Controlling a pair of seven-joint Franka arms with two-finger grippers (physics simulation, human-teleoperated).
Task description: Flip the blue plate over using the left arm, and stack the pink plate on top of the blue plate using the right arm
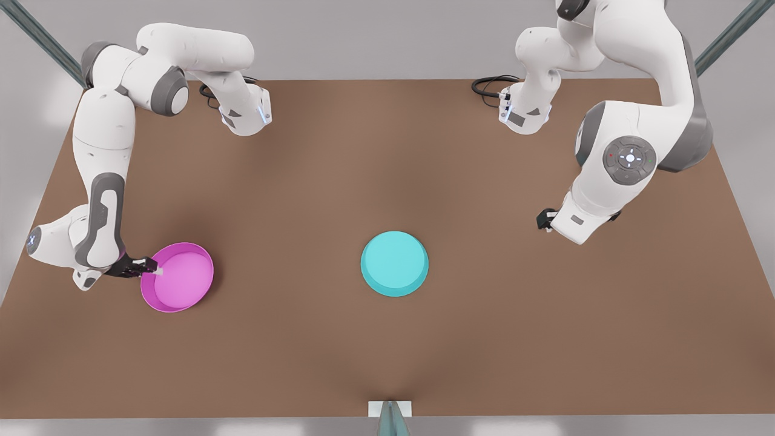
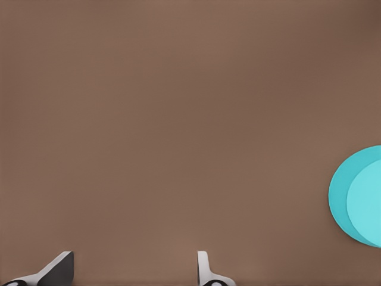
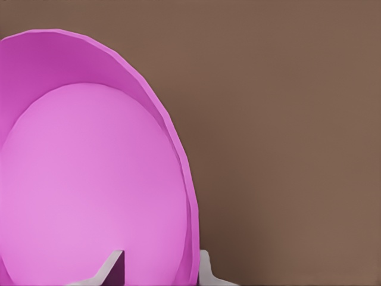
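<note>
There are two plates and two arms on the brown desk (image 1: 387, 351). The pink plate (image 1: 181, 278) sits toward the front view's left, rim upward, its paler inside showing. The blue plate (image 1: 395, 263) lies near the desk's middle, well apart from the pink one, its flat base facing up.

The right end effector (image 1: 150, 266) is at the pink plate's rim on the side toward its arm. In the right wrist view its fingers (image 3: 205, 268) straddle the pink plate's (image 3: 89, 179) wall, one inside and one outside, set narrow against it; the plate looks tilted there.

The left end effector (image 1: 546, 219) hangs above bare desk on the front view's right, away from the blue plate. The left wrist view shows its fingertips (image 2: 205, 271) spread wide with nothing between them, and the blue plate's (image 2: 360, 196) edge off to one side.

No writing or labels can be read anywhere.
</note>
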